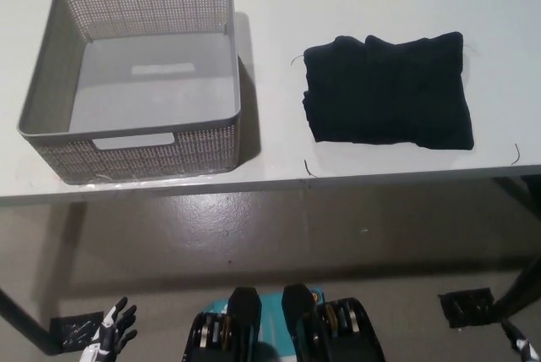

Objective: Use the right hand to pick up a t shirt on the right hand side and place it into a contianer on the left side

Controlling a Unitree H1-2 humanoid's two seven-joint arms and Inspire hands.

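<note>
A folded black t-shirt lies on the white table, right of centre and near the front edge. A grey perforated basket stands on the table's left side and holds nothing. My white left hand hangs low at the picture's bottom left, below the table, fingers spread and holding nothing. Only a small tip of my right hand shows at the bottom right corner, far below the shirt; its fingers cannot be made out.
The table's front edge runs across the middle of the picture, with grey floor below it. Dark table feet stand on the floor at the lower right and lower left.
</note>
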